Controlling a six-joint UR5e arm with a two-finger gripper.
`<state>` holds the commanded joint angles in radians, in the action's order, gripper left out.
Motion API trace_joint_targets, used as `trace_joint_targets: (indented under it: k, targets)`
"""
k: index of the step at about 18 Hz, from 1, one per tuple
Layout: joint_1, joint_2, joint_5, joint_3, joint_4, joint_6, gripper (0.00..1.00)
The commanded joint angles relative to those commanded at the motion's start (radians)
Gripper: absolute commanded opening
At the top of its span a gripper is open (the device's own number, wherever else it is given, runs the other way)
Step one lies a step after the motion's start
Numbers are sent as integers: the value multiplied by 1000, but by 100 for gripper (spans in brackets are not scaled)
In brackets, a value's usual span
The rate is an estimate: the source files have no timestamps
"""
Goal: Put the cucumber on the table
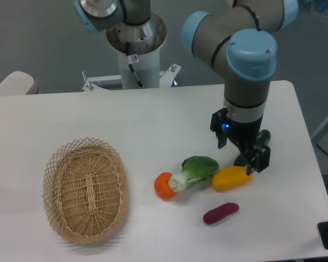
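White and smooth, the counter [98, 117] fills most of the fixed camera's view, with grey floor behind it and the arm's base at the far edge.

Taking the yellow vegetable [231, 178] as the landmark: the bok choy [195, 170] lies just to its left, the orange vegetable [164, 185] touches the bok choy's white stem further left, and the magenta vegetable [221, 213] lies nearer the camera, a little apart. The wicker basket [86, 190] sits well to the left, with nothing visible inside it.

The cucumber [262, 139] shows only as dark green patches directly behind the yellow vegetable, partly covered by the claw [250, 158]. One patch peeks out on the claw's right side, another below near its tips, so its long axis seems to run steeply, upper right to lower left, behind the fingers. Its low end is hidden by the claw and the yellow vegetable.

The claw hangs almost straight down from the wrist, fingers spread wide. It is not clamped on the cucumber, which lies on the counter. Its tips, high above the counter, appear near the right end of the yellow vegetable.

Judging from this, the cucumber lies free of the claw, and the yellow vegetable crowds the near side.
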<state>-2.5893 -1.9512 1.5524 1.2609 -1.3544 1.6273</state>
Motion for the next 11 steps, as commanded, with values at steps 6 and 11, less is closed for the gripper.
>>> trace_joint_targets:
  k: [6,11]
  targets:
    - [-18,2,2,-3,-19,49,100]
    - [-17,3,6,0,-14,49,100]
